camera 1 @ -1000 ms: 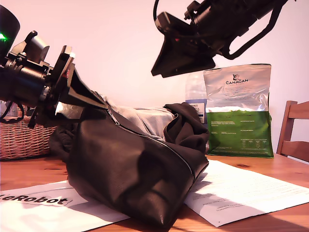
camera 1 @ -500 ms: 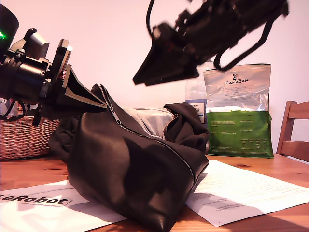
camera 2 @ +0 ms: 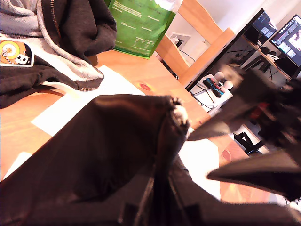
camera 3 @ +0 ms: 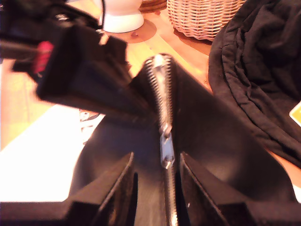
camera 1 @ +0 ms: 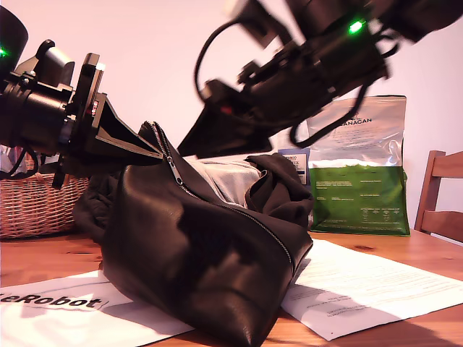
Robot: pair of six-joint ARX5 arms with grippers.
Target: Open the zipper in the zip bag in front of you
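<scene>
Your zip bag [camera 1: 206, 267] lies on the table [camera 1: 405, 253], its zipper [camera 1: 217, 204] closed but for a little at the raised corner, so nothing inside shows. Behind it stands a foil pouch [camera 1: 359, 181] reading CANAGAN. A sheet [camera 1: 65, 311] at the exterior view's left reads "eRobot". My first tool [camera 1: 148, 148] pinches the bag's raised corner. My second tool [camera 3: 155, 188] straddles the pull tab [camera 3: 166, 150], narrowly parted.

A plain pale wall [camera 1: 159, 58] rises behind the wooden table [camera 1: 405, 253], brightly lit. At the exterior view's right stands a wooden chair [camera 1: 441, 195]; far behind, computer monitors [camera 2: 282, 33] glow on a desk.
</scene>
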